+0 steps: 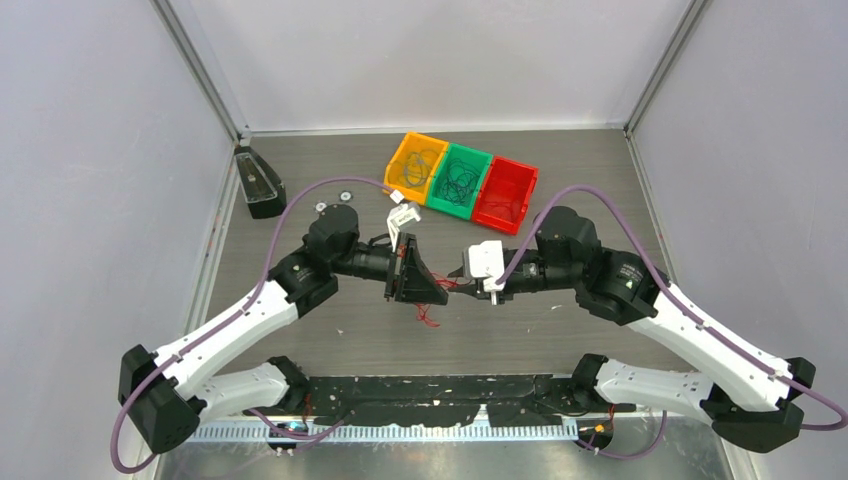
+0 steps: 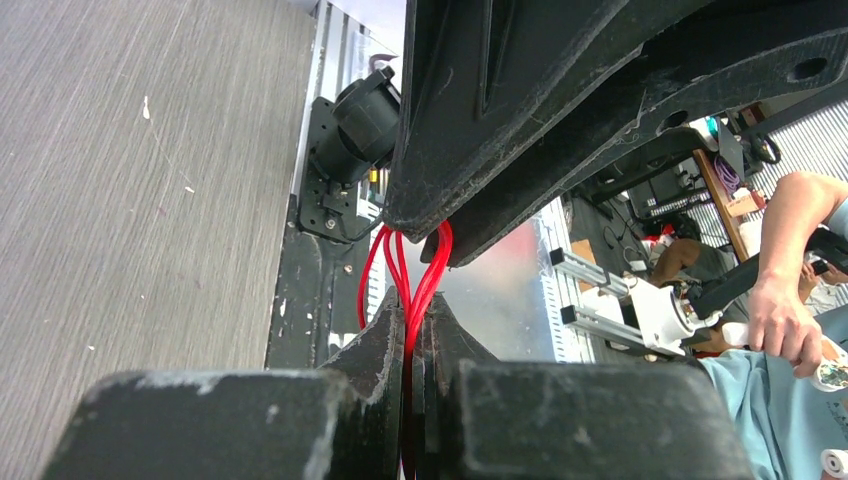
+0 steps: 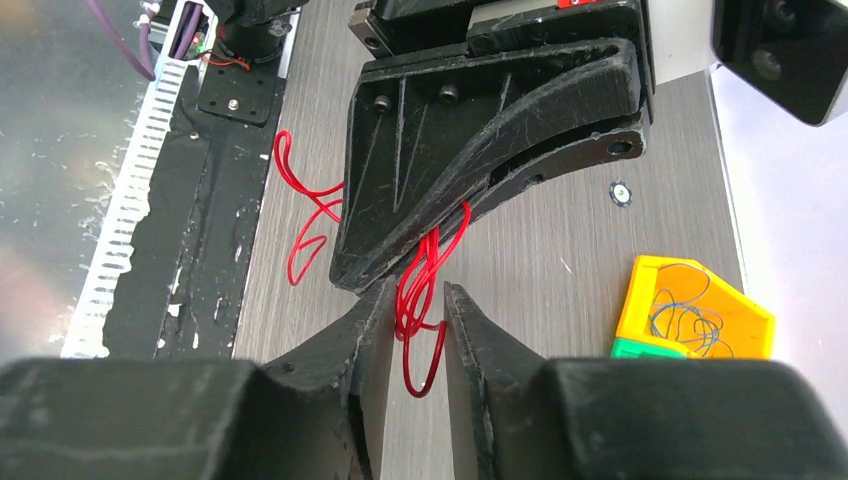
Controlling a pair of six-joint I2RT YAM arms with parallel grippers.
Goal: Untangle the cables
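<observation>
while the left gripper (image 2: 412,312) clamps the red cables (image 2: 419,286), the right gripper (image 3: 415,296) stands partly open around them (strands loose between its fingers).

My top camera looks down from behind the arm bases (image 1: 285,385) over the whole table (image 1: 520,340). Close in, the left wrist camera faces the right gripper (image 2: 425,238), the right wrist camera the left gripper (image 3: 350,272); both share the red cables (image 3: 412,300).

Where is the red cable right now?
In the top view the red cable hangs over the middle of the table, pinched in the left gripper, its loops inside the open right gripper.
</observation>
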